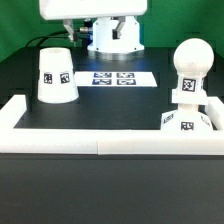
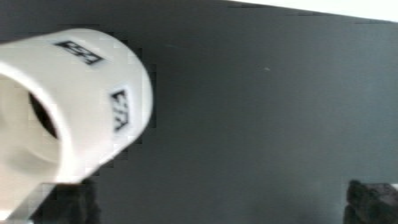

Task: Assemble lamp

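The white cone shade point(image 1: 56, 75) stands wide end down on the black table at the exterior view's left, with marker tags on its side. The rounded bulb point(image 1: 190, 62) stands upright on the square base point(image 1: 187, 120) at the exterior view's right, against the front rail. In the wrist view the shade point(image 2: 71, 110) shows large to one side, tags along its rim. My gripper point(image 2: 217, 205) is open and empty, its dark fingertips point(image 2: 370, 200) far apart over bare table, one close beside the shade. The arm's white wrist point(image 1: 92, 8) hangs behind the shade and to its right in the exterior view.
The marker board point(image 1: 113, 77) lies flat on the table between the shade and the arm's mount point(image 1: 115, 38). Long white border rails run along the front point(image 1: 100, 148) and the left side point(image 1: 14, 108).
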### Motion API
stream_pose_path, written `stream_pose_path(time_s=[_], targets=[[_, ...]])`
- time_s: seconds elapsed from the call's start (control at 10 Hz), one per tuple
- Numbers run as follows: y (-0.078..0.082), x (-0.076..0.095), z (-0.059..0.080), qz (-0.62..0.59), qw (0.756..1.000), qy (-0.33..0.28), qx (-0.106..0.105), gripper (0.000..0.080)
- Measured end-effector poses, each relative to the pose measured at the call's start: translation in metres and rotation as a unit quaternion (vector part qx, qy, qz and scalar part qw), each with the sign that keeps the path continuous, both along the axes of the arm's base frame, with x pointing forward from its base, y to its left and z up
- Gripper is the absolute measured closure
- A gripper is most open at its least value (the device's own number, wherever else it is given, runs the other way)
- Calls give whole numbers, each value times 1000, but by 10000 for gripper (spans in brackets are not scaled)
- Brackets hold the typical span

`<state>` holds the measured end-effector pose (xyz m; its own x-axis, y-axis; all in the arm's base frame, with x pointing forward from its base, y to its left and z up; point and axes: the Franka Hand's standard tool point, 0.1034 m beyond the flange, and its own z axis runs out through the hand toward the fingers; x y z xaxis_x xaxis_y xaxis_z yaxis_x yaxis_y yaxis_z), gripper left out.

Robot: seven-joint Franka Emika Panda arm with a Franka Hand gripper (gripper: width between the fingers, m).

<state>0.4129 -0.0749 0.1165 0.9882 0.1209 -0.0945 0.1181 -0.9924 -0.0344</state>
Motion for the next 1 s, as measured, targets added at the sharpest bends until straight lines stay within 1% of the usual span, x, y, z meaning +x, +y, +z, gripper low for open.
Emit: stream_pose_path(time_s=[0.1,0.3,0.5,1.0], targets=[[-8,-2,-1,5,1000,0,0,101],[-20,-5,-5,14,1000,4,2,101],[-21,-7,-9,16,1000,7,2,101],[-32,-6,-27,37,999,19,0,101]])
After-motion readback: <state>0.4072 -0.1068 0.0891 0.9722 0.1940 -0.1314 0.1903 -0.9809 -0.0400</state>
